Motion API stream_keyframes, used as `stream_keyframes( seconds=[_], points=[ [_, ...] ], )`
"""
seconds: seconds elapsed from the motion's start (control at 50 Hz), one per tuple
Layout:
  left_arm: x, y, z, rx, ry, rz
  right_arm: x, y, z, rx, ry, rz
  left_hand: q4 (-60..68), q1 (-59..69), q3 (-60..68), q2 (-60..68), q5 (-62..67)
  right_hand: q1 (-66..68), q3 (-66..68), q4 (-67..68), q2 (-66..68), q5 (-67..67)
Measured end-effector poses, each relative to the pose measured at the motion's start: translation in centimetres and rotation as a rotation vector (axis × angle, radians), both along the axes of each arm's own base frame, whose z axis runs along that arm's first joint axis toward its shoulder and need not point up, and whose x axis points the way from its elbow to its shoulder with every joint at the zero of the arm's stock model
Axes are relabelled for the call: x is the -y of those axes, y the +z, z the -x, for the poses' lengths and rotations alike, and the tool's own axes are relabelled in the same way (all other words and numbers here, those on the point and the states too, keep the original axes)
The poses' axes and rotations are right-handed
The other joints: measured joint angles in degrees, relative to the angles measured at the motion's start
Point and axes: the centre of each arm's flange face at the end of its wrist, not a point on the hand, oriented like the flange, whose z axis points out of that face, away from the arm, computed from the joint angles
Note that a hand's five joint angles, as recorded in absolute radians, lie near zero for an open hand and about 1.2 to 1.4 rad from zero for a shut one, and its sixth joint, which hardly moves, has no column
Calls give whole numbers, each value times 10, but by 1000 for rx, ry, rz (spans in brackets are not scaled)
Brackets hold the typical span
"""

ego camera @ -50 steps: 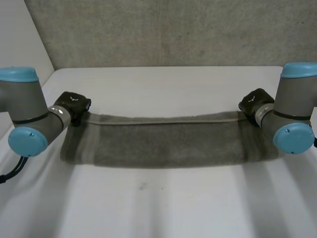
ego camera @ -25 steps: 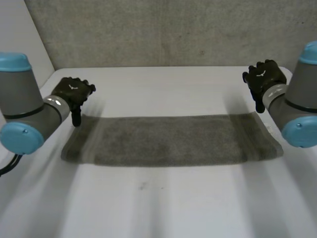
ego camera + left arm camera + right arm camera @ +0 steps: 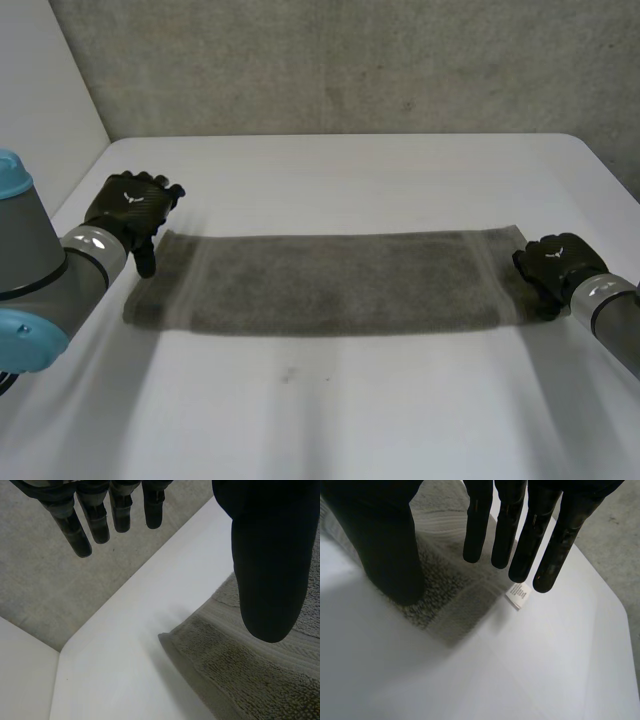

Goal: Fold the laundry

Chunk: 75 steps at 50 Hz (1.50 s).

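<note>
A grey towel (image 3: 330,285) lies flat across the white table (image 3: 340,180) as a long folded strip. My left hand (image 3: 130,205) hovers just off the towel's far left corner, fingers straight and spread, holding nothing. In the left wrist view that towel corner (image 3: 235,675) lies below the thumb (image 3: 267,570), which is clear of the cloth. My right hand (image 3: 555,265) is at the towel's right end, open. In the right wrist view its straight fingers (image 3: 520,535) hang over the towel's end (image 3: 445,587), near a small white label (image 3: 517,595).
A concrete wall (image 3: 340,60) runs behind the table's far edge, and a white panel (image 3: 40,90) stands at the far left. Bare tabletop (image 3: 320,410) stretches in front of the towel. The table's right edge (image 3: 605,170) passes close to my right hand.
Both hands let go of the towel's far edge, and it dropped flat. The left hand opened and drew back a little. The right hand swung down to the towel's right end.
</note>
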Motion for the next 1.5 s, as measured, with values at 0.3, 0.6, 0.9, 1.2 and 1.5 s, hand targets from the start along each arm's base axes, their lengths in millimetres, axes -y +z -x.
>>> stream_keyframes(
  seconds=[0.3, 0.6, 0.9, 1.2, 1.5],
  points=[
    [-3, -2, 1, 3, -3, -11, 20, -10, 23, -81, -66, 22, -2, -3, -3, -2, 0, 197, 274, 283, 272, 270],
    [-7, 5, -1, -3, 0, 5, 42, 61, 26, -190, -131, 276, -3, -3, -3, -3, 0, 197, 281, 283, 272, 277],
    [-16, 12, 0, -21, -3, 13, -131, 55, -220, 153, 682, 312, -3, -3, -3, -3, 0, 200, 283, 284, 272, 278],
    [-25, 16, 18, -151, -29, -18, -170, 14, -244, 192, 823, 202, -3, -3, -3, -3, 0, -217, -257, -255, -260, -231],
    [-52, 2, 74, -275, -164, -92, -89, 18, -118, 304, 312, -127, -1, -1, -2, 0, 0, -226, -281, -268, -277, -250]
  ],
)
